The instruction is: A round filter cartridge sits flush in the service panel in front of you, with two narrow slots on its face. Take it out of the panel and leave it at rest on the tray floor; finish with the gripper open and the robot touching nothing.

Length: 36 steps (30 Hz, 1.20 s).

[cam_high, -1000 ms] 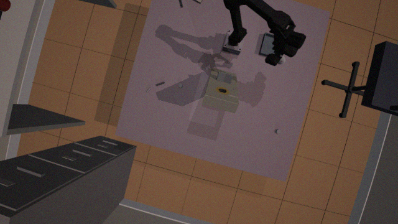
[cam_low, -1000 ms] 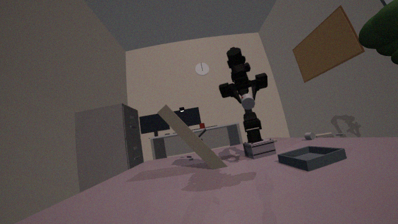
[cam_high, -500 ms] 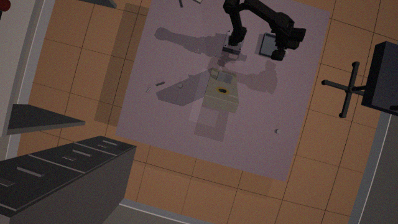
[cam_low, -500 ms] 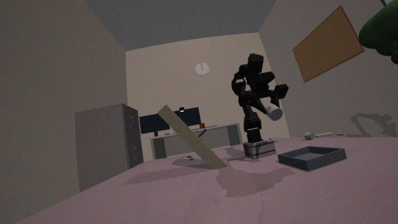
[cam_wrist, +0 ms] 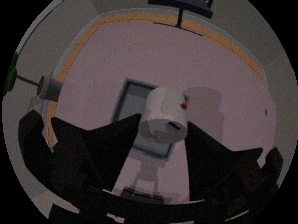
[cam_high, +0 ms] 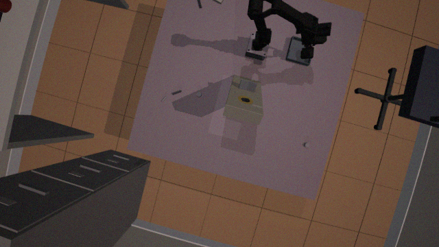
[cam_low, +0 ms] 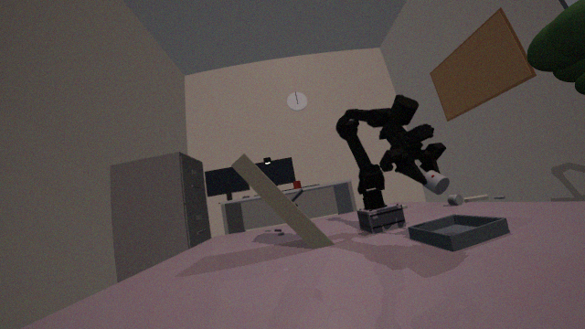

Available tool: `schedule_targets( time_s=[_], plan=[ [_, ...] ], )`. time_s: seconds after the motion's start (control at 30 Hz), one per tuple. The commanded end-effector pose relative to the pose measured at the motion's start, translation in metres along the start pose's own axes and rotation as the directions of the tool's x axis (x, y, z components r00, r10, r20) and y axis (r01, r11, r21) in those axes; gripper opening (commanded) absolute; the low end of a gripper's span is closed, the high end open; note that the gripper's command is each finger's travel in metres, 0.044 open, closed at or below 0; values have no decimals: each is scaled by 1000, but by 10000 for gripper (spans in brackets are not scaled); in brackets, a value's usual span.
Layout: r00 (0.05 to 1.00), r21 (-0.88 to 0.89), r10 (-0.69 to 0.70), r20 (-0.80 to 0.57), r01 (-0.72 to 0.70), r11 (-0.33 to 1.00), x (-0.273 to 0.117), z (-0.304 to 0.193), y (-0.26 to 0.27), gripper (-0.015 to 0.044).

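Observation:
The round white filter cartridge [cam_low: 438,183] [cam_wrist: 165,106] has a small red mark on its side and a dark slot on the face that shows in the wrist view. My gripper [cam_low: 428,175] [cam_wrist: 164,121] is shut on it and holds it in the air above the grey tray [cam_low: 453,243] [cam_wrist: 119,106] [cam_high: 293,51]. In the wrist view the cartridge covers part of the tray's right side. In the top view the arm hides the cartridge. The slanted service panel [cam_high: 236,103] [cam_low: 283,201] shows a dark round opening with a yellow ring.
The tray has low raised walls and stands beside the arm's base [cam_high: 255,55] [cam_low: 383,220]. A small pale round object [cam_low: 455,199] lies behind the tray in the exterior view. Another small round object [cam_high: 306,145] lies beyond the panel. Small items lie at the panel's left.

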<state>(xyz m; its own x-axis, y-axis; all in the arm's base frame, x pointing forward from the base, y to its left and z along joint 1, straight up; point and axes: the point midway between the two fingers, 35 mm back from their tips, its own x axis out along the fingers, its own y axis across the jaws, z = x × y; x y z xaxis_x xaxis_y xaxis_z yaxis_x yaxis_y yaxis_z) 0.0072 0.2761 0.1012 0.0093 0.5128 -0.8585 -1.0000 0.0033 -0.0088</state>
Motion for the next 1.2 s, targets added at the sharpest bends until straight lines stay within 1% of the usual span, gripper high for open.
schedule_targets(
  time_s=[0.0, 0.23, 0.67, 0.83, 1.17],
  plan=[
    [999, -67, 41, 3, -40, 997, 11, -9, 20, 0],
    [999, -89, 54, 2, -54, 995, 18, -15, 27, 0],
    [999, -89, 54, 2, -54, 995, 75, -47, 28, 0],
    [999, -89, 54, 2, -54, 995, 80, -51, 28, 0],
    [999, -84, 50, -12, -51, 995, 77, -52, 27, 263]
  ],
)
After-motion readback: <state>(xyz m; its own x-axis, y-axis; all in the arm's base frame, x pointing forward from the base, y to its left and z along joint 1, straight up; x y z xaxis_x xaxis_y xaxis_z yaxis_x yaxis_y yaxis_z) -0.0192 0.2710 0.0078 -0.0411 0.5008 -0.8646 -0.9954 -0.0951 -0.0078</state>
